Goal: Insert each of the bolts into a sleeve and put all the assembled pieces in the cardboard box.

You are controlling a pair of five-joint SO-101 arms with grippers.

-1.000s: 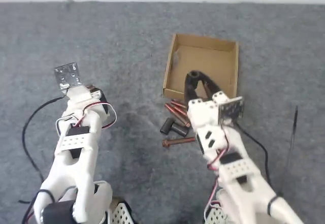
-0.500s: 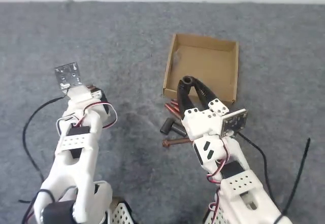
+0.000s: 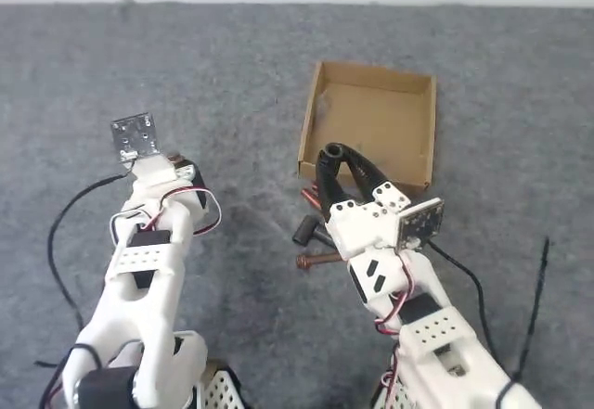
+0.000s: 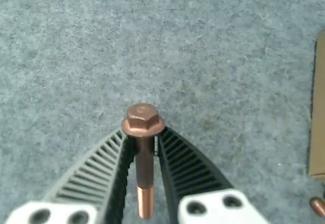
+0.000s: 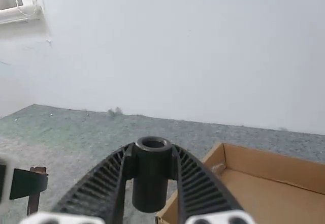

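My left gripper (image 4: 143, 132) is shut on a copper bolt (image 4: 144, 153), whose hex head points away from the wrist over bare carpet. In the high view that gripper (image 3: 178, 168) sits left of the middle. My right gripper (image 5: 152, 153) is shut on a black sleeve (image 5: 151, 178) held upright with its bore showing. From above, the right gripper (image 3: 332, 160) hangs at the near edge of the cardboard box (image 3: 380, 126), sleeve (image 3: 330, 152) at its tip. The left arm's bolt (image 5: 35, 193) shows off to the side in the right wrist view.
On the carpet just in front of the box lie loose copper bolts (image 3: 320, 259) and black sleeves (image 3: 306, 232), partly under the right gripper. The box floor is bare. Black cables trail beside both arm bases. Grey carpet stretches between the arms.
The right gripper has swung left and drawn back from over the box toward the left arm, sleeve still held. The left gripper has shifted slightly right with its bolt.
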